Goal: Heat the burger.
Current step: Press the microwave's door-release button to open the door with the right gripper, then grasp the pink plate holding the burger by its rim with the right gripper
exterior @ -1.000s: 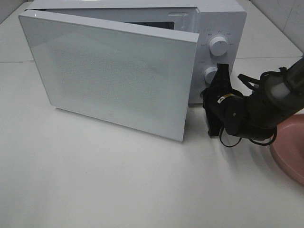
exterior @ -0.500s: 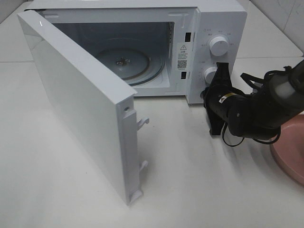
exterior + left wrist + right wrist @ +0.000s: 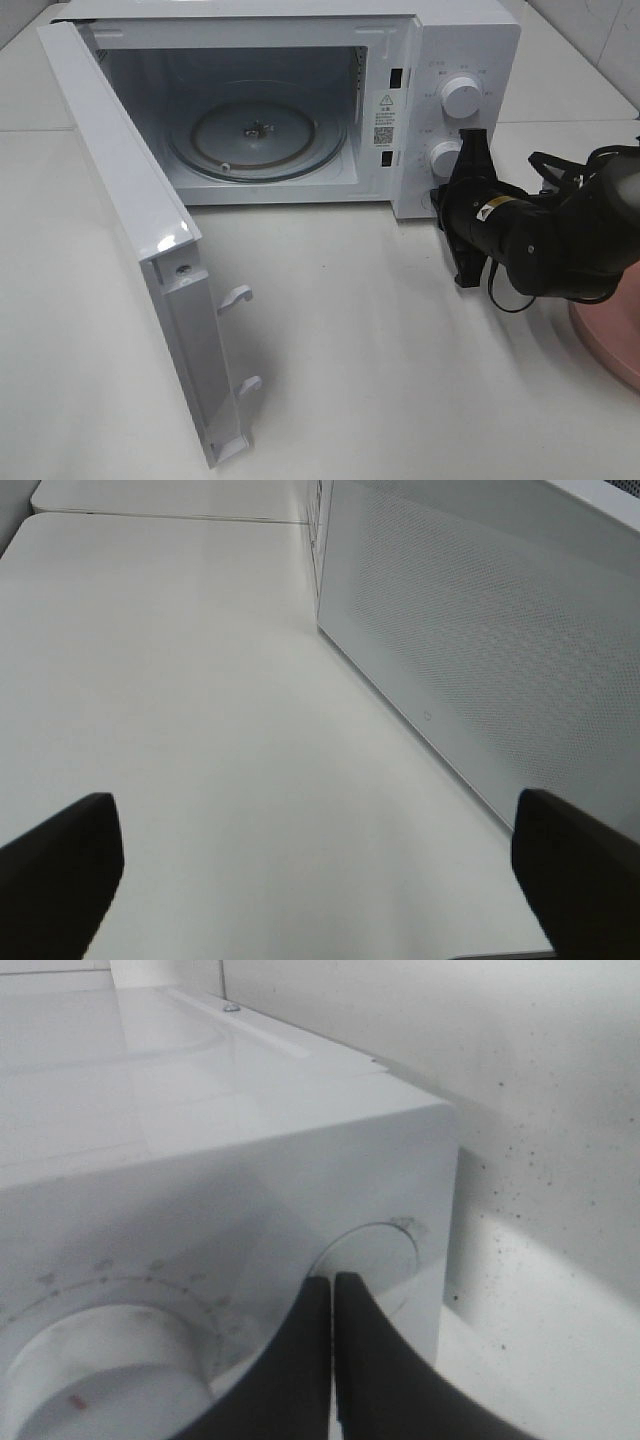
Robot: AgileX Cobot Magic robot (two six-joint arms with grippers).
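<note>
The burger is out of view in every frame. A white microwave (image 3: 470, 40) stands at the back with its door (image 3: 130, 210) swung wide open to the left. Its glass turntable (image 3: 255, 135) is bare. My right gripper (image 3: 471, 142) is shut with nothing in it, its tips just in front of the control panel by the lower knob (image 3: 445, 157). In the right wrist view the shut tips (image 3: 332, 1285) sit before a round button (image 3: 375, 1255). My left gripper (image 3: 320, 855) is open over the bare table, beside the door's outer face (image 3: 480, 630).
A pink round plate (image 3: 612, 335) lies at the right edge, partly behind the right arm. The open door juts out over the front left of the white table (image 3: 400, 380). A tiled wall rises behind the microwave.
The microwave door has swung from almost shut to wide open, showing the cavity. My right gripper has drawn back slightly to the right, still shut.
</note>
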